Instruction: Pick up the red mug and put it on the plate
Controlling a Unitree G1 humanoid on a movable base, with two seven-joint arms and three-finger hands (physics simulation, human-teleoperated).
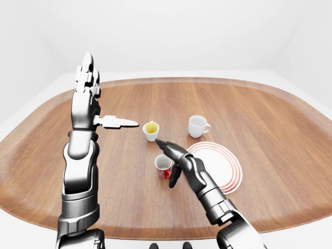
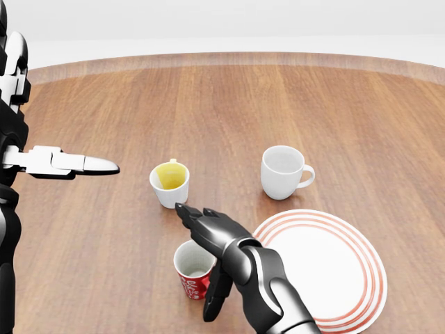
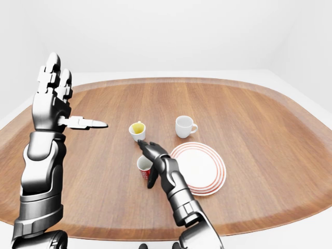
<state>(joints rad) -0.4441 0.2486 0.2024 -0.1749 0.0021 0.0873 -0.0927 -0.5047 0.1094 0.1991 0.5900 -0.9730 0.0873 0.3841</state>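
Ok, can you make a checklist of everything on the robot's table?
Surface: round wooden table, bare apart from the crockery.
Job's things: red mug, upright, empty, beside the plate, not on it.
Clutter: yellow-lined cup; white mug, handle to the view's right.
Grippers: right hand open, fingers spread about the red mug; left hand open, raised off the table.
Cables: nothing seen.
Surroundings: plain white walls and floor.

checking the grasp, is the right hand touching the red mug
Cannot tell. In the head view the right hand overlaps the red mug; no view shows contact or a gap.
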